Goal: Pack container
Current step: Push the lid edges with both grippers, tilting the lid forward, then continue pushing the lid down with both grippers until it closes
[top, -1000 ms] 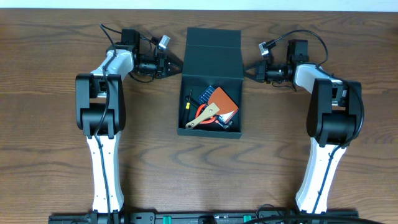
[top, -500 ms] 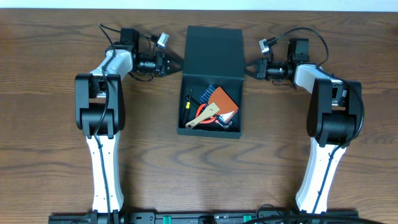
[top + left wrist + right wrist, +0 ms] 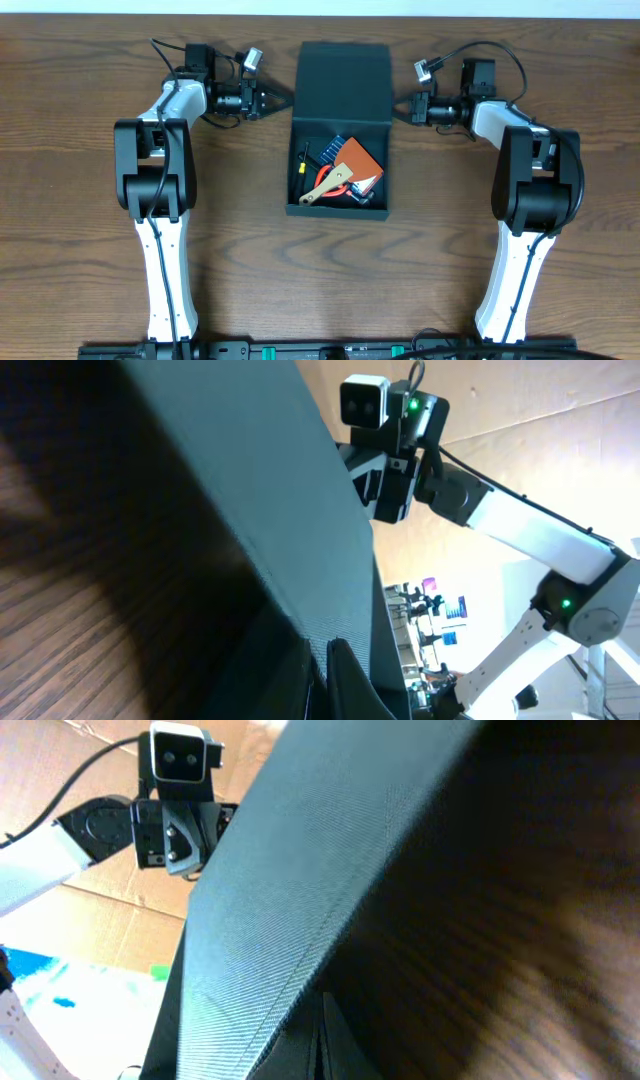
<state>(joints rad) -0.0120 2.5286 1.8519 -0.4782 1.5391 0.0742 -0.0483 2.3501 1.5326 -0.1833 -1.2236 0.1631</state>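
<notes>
— While your left arm reached in toward the middle of the table (image 3: 80, 200), your left gripper (image 3: 272, 101) was closed, its fingers (image 3: 345, 690) pressed together with nothing between them.

— It was the same on your other side. Your right gripper (image 3: 403, 108) was closed and empty, its fingers (image 3: 328, 1050) meeting in one dark point.

— Your left tips pointed to 3 o'clock and stood right at the 9 o'clock edge of the lid (image 3: 343, 82). I couldn't tell whether they touched it.

— Your right tips pointed to 9 o'clock, right at the lid's 3 o'clock edge. The two grippers faced each other across the flap, and I couldn't tell contact on that side either.

— From both of your wrists, the lid's dark woven-looking surface crossed the view as a broad slanting band. Past it your left wrist saw the right arm's camera (image 3: 365, 400), and your right wrist saw the left arm's camera (image 3: 178, 758).

— The container (image 3: 335, 212) sat between your two arms, off the table's centre toward 12 o'clock. It was open, with the lid hinged at its 12 o'clock end. I couldn't tell from above how steeply the flap stood.

— Inside, an orange flat block (image 3: 360, 160) lay near the middle.

— A pale wooden-handled tool (image 3: 322, 192) lay at 7 o'clock of the block and a blue case (image 3: 328, 151) at 10 o'clock of it. A thin black-and-yellow tool (image 3: 301, 165) lay along the 9 o'clock wall.
</notes>
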